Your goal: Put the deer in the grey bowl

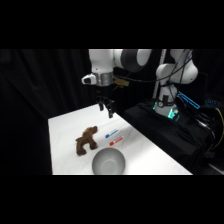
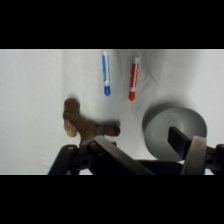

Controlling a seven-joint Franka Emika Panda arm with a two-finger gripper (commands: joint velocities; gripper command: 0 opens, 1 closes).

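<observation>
While the side view takes in the whole white table with the arm reaching over it from the upper right of the frame, the wrist view looks straight down and shows detail the other lacks. In the side view, going left to right, the deer stands on the table at centre left of the frame, the grey bowl sits just below and to its right near the table's front edge, and two small pens, a blue pen and a red pen, lie just right of the deer. The gripper hangs in the air above them, well clear of the table and touching nothing. In the wrist view, the deer lies at lower left of the frame, the blue pen and red pen lie side by side at top centre, and the grey bowl shows at lower right, partly hidden by the gripper's dark linkage. One pale finger rises at the lower right. Whether the fingers are spread or pressed together cannot be told; nothing is seen held between them.
</observation>
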